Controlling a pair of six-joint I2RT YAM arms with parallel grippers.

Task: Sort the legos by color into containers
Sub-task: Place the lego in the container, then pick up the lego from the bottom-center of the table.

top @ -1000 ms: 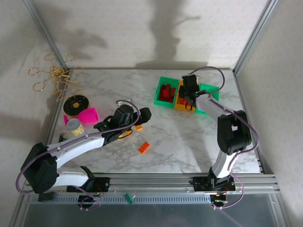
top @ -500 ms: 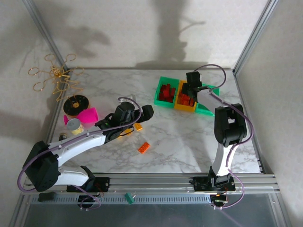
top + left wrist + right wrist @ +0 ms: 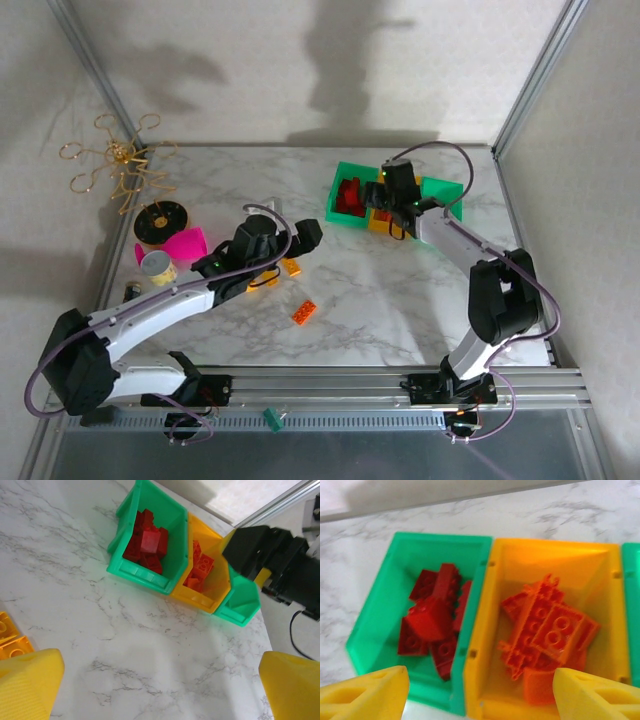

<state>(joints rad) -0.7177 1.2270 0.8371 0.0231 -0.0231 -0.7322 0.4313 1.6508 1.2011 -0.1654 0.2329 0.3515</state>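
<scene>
Three joined containers stand at the back right: a green bin (image 3: 348,197) holding red legos (image 3: 434,615), a middle orange-yellow bin (image 3: 520,565) holding orange legos (image 3: 547,630), and a second green bin (image 3: 441,190). My right gripper (image 3: 480,680) hovers open over the wall between the first two, with nothing held; it is also in the top view (image 3: 383,197). My left gripper (image 3: 303,236) is open over bare marble (image 3: 160,675), empty. A yellow-orange brick (image 3: 291,266) lies beside it, at the left edge of the wrist view (image 3: 7,635). An orange brick (image 3: 304,312) lies nearer the front.
At the left stand a pink cup (image 3: 188,242), a small tin can (image 3: 158,267), a black-and-yellow spool (image 3: 157,220) and a gold wire ornament (image 3: 115,165). The frame's posts and the back wall close in the table. A small green piece (image 3: 270,418) sits on the front rail.
My right gripper has shifted only slightly, staying near the wall the orange-yellow bin shares with the red-filled bin. The left gripper has edged slightly away from the yellow-orange brick.
</scene>
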